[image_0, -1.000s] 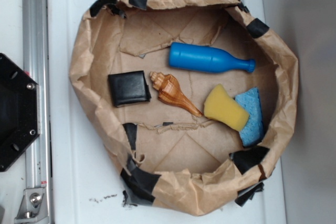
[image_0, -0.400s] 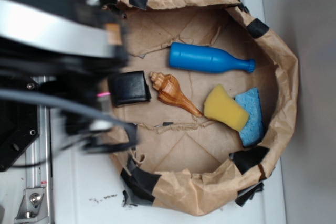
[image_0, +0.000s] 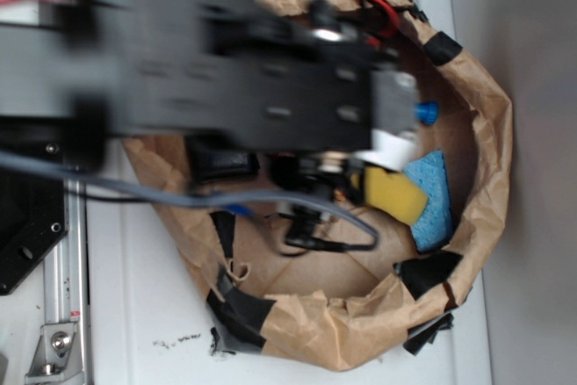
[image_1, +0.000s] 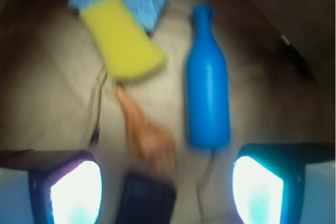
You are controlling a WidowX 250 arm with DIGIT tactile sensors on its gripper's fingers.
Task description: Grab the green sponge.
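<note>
No plainly green sponge shows. A yellow sponge (image_0: 395, 194) lies partly on a blue sponge (image_0: 435, 200) at the right inside a brown paper bag (image_0: 491, 132). In the wrist view the yellow sponge (image_1: 121, 38) and the blue sponge (image_1: 144, 1) are at the upper left, far ahead of the jaws. My gripper (image_1: 165, 192) is open and empty, with its fingers (image_1: 71, 192) wide apart above the bag floor. In the exterior view the blurred gripper (image_0: 392, 128) hangs over the shell, just left of the yellow sponge.
A blue bottle (image_1: 207, 82), a brown shell (image_1: 149, 135) and a black wallet (image_1: 149, 200) lie in the bag between the jaws and the sponges. In the exterior view only the bottle's tip (image_0: 426, 113) and part of the wallet (image_0: 221, 161) show under the arm (image_0: 252, 78).
The arm has swung in from the left and now covers the upper left part of the bag, with the gripper near the middle. The objects have not moved.
</note>
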